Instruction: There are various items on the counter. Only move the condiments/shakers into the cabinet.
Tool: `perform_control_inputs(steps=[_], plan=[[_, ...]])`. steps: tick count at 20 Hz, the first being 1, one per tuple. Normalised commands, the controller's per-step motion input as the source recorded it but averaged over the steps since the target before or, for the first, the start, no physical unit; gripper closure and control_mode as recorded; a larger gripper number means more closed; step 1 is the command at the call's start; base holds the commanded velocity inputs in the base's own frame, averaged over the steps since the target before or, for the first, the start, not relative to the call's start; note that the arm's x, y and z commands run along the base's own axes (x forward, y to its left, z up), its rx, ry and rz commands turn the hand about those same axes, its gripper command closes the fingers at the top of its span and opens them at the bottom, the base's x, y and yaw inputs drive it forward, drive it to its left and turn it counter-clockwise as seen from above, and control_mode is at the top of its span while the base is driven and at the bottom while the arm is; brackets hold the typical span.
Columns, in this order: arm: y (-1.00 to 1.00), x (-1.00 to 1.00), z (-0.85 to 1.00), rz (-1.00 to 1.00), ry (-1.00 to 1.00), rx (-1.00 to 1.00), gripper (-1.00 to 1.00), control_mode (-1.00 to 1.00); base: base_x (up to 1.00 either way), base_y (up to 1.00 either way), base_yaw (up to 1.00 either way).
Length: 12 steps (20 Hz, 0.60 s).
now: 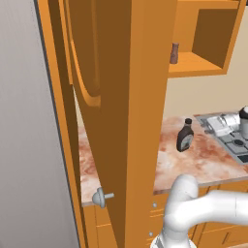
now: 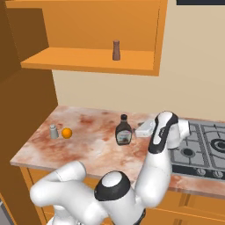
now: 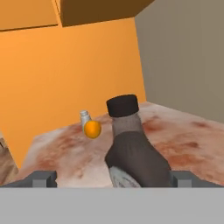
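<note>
Marbled counter [image 1: 203,164] in left base view: dark bottle [image 1: 184,136] upright near hob [image 1: 232,140]; brown shaker [image 1: 174,53] already on cabinet [image 1: 193,65] shelf. Right base view: small grey shaker [image 2: 53,131] just beside orange [image 2: 66,132], well apart from bottle. Hand view: gripper [image 3: 111,179] with jaws fully spread, holding nothing, bottle ahead of fingertips. Likely rigid, light, smooth; grip body below cap.

The worktop [image 2: 88,132] looks like mottled pinkish stone, smooth and matt. The cabinet [image 2: 88,59] is plain orange wood. The bottle [image 2: 124,132] is dark and dull.
</note>
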Motion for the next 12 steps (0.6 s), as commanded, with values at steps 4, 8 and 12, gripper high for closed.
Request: perform_control_inputs(steps=[4,8,12], plan=[[0.34,0.25,0.00,0.00,0.00,-0.02,-1.00,-1.00,0.00,0.00,0.00],[0.21,0.17,0.00,0.00,0.00,0.00,-1.00,-1.00,0.00,0.00,0.00],[0.14,0.04,0.00,0.00,0.00,-0.01,-1.00,-1.00,0.00,0.00,0.00]])
